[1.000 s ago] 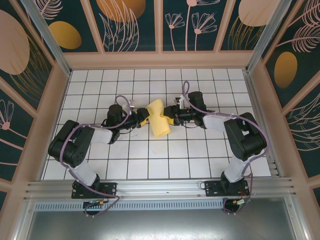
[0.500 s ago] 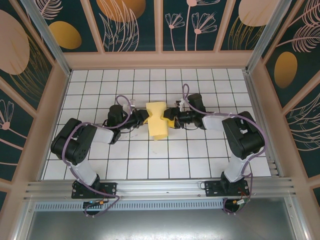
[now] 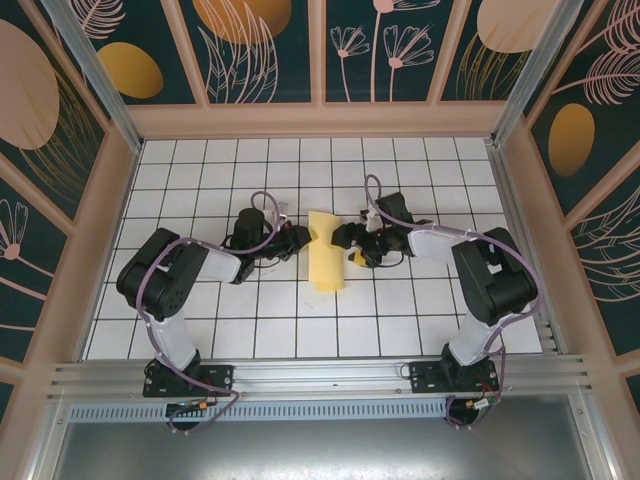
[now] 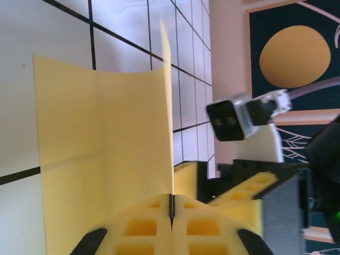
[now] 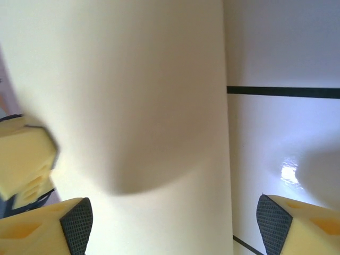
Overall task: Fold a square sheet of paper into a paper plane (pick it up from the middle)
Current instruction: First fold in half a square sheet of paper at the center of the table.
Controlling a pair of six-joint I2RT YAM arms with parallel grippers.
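Observation:
The square sheet of paper (image 3: 325,253) is pale yellow and doubled over into a long strip near the table's middle. My left gripper (image 3: 300,240) is at its left side. In the left wrist view the sheet (image 4: 106,149) curves upward and its raised edge runs into the slit where my left gripper (image 4: 171,206) is shut on it. My right gripper (image 3: 350,246) sits just right of the strip. In the right wrist view it (image 5: 172,220) is open, its fingertips (image 5: 74,223) wide apart either side of the sheet (image 5: 143,106). No finished paper plane is in view.
White tiled table (image 3: 300,320) with raised tan walls (image 3: 320,120) on three sides. The right arm's wrist camera (image 4: 229,120) and yellow fingers (image 4: 249,186) sit close behind the paper. A yellow finger (image 5: 24,159) of the left gripper shows at the right wrist view's left edge.
My left gripper has closed on the paper's edge. My right gripper has opened and let the paper go. The sheet has shifted right and straightened into a narrow strip.

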